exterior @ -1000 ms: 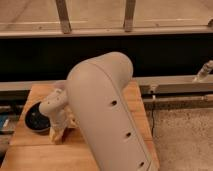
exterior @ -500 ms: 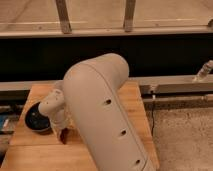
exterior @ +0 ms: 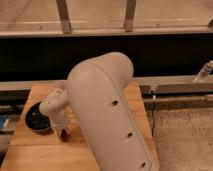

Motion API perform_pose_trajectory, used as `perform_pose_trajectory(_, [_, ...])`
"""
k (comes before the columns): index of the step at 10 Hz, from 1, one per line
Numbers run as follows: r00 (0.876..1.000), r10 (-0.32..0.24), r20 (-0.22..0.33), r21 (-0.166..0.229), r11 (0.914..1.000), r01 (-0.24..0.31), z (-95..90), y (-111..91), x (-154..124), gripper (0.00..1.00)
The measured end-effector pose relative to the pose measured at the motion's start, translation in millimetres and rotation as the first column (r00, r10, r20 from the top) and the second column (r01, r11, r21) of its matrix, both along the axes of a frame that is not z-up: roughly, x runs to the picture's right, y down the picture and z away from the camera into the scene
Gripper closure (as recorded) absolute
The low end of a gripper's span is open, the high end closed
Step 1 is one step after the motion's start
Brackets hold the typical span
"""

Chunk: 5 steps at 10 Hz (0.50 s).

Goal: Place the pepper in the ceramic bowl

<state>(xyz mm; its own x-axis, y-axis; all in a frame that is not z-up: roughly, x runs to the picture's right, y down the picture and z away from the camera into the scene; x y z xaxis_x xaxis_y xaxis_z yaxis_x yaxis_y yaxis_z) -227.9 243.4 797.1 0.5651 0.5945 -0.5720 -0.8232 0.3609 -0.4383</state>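
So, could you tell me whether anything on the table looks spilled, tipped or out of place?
Nothing stands out. The ceramic bowl sits upright near the left edge of the table, and the gripper hangs just beside it.

Wooden desk point(exterior: 40, 150): light plank top, with the left part and back-left corner in view, while the middle is hidden behind the robot's large beige arm point(exterior: 107, 115). One ceramic bowl point(exterior: 36, 119), dark, round and upright, sits directly on the desk near its left edge. The gripper point(exterior: 62, 131) is low over the desk just beside the bowl's right rim; whether it touches the wood cannot be told.
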Motion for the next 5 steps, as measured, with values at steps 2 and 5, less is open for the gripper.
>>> perform_pose_trajectory(2, [0.995, 0.067, 0.073, 0.022, 0.9974, -0.069, -17.3, -13.1, 3.6, 1.00])
perform_pose_trajectory(5, [0.960, 0.166, 0.226, 0.046, 0.9824, -0.181, -39.4, -33.1, 9.6, 1.00])
